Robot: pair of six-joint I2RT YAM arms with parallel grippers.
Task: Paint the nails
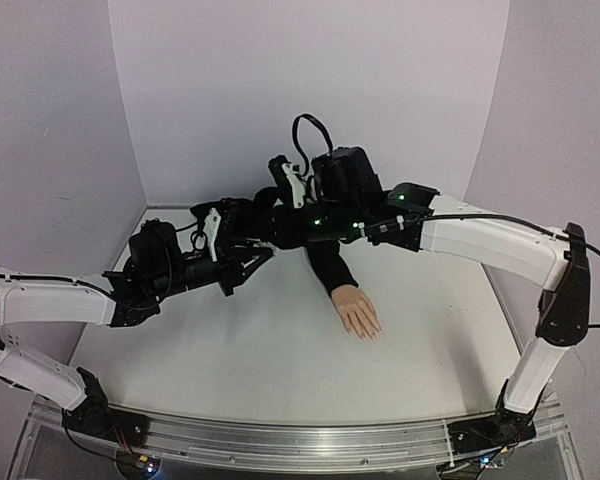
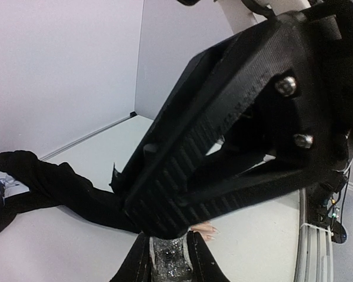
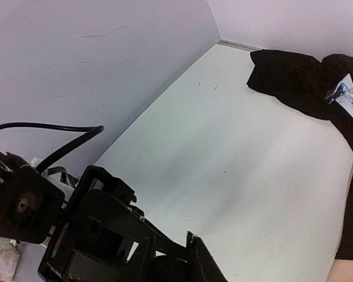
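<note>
The skin-coloured mannequin hand (image 1: 357, 310) lies palm down on the white table, its black sleeve (image 1: 326, 265) running back under the arms. Its pale nails (image 1: 371, 334) point toward the near edge; a few fingertips (image 2: 207, 231) peek out in the left wrist view. My left gripper (image 2: 167, 236) is shut on a small clear bottle of glittery polish (image 2: 167, 262), held upright. My right gripper (image 3: 170, 252) comes down from above with its ribbed fingers (image 2: 182, 176) closed over the bottle's black cap (image 3: 167, 271). Both grippers meet left of the sleeve (image 1: 263, 248).
Pale walls close in the table at the back and left (image 1: 130, 120). The crumpled end of the sleeve (image 3: 300, 82) with a white tag (image 3: 343, 94) lies toward the back. A metal rail (image 1: 300, 445) runs along the near edge. A black cable (image 3: 59, 138) loops beside the right wrist.
</note>
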